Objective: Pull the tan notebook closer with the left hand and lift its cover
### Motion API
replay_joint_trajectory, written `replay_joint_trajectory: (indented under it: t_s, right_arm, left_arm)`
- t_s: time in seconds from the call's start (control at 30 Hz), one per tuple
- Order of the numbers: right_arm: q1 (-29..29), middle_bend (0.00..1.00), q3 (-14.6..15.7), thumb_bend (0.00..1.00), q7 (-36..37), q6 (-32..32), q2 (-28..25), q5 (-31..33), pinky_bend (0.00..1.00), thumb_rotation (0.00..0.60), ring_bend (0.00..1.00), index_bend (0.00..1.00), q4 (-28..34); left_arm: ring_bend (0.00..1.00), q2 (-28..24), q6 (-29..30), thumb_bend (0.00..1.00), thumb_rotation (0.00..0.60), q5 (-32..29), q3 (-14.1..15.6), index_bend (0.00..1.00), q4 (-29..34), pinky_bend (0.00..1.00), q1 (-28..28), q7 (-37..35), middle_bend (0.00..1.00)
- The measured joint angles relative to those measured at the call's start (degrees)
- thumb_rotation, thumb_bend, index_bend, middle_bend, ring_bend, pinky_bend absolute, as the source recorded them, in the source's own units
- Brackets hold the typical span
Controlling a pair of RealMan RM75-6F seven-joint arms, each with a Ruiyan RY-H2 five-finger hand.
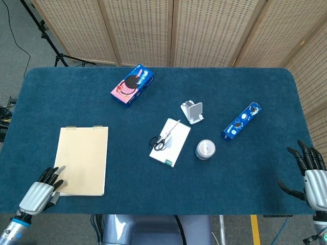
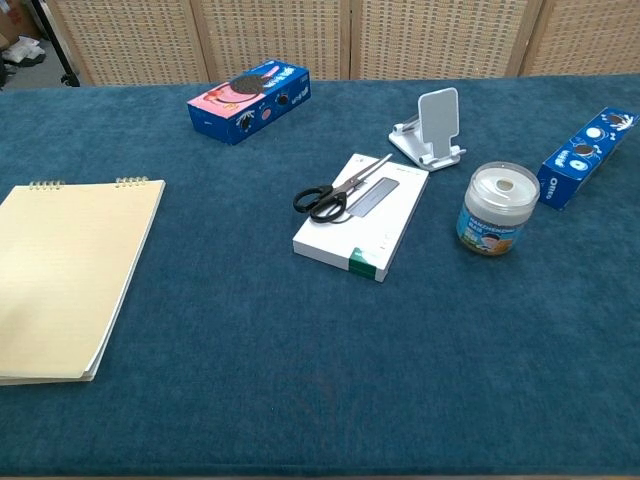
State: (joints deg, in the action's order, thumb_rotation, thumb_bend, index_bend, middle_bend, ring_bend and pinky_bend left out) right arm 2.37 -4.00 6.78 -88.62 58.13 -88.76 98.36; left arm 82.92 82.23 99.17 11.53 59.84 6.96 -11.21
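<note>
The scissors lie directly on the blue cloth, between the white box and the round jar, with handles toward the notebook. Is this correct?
Not quite. The scissors do not lie on the cloth; they rest on top of the white box, as the chest view shows. Their black handles do point toward the notebook side, and the round jar stands to the other side.
</note>
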Motion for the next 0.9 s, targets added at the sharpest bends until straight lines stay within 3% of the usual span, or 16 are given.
replay_joint_trajectory:
  t_s: [0.47, 0.9]
  right_arm:
    - [0.0, 0.0, 0.0, 0.23, -0.1, 0.1, 0.0, 0.1, 0.0, 0.6, 0.0, 0.13, 0.0]
    - [0.0, 0.0, 0.0, 0.23, -0.3, 0.1, 0.1, 0.2, 0.0, 0.6, 0.0, 0.13, 0.0]
  left_arm:
    - [0.0, -9.0, 2.1, 0.64, 0.6, 5.1, 5.4, 0.87, 10.8, 0.0, -0.9, 0.8, 0.0]
    - [0.0, -13.9, 1.3, 0.64, 0.6, 10.5, 10.4, 0.87, 14.6, 0.0, -0.2, -2.9, 0.0]
